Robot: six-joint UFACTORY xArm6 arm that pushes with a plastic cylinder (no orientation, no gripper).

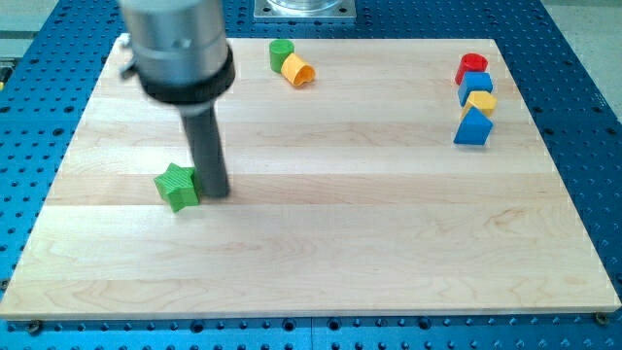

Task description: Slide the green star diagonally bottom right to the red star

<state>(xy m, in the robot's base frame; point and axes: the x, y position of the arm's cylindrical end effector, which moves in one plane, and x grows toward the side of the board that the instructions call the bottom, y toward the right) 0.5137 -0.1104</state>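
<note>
Camera view: my tip [214, 192] rests on the wooden board [321, 262] in the left half of the view, touching the right edge of the green star [177, 186], which sits at the tip's nine o'clock. The rod rises straight from there into a blurred grey cylinder that fills the upper left of the view. There are no fingers on this arm, only the rod, so nothing is spread, pressed or pinching; the tip merely leans against the star's side.

Near the view's top, at about one o'clock from my tip, a small green cylinder [281, 52] stands touching a yellow block [297, 70], a rounded piece lying on its side just to its lower right.

Far off at about two o'clock, by the board's right edge, four blocks run in a close column: a red block [471, 65] at the top, whose star shape I cannot make out clearly, a blue block [475, 86] under it, a small yellow one [480, 101] next, and a blue triangular block [473, 127] at the bottom. The green star is well apart from this column.
</note>
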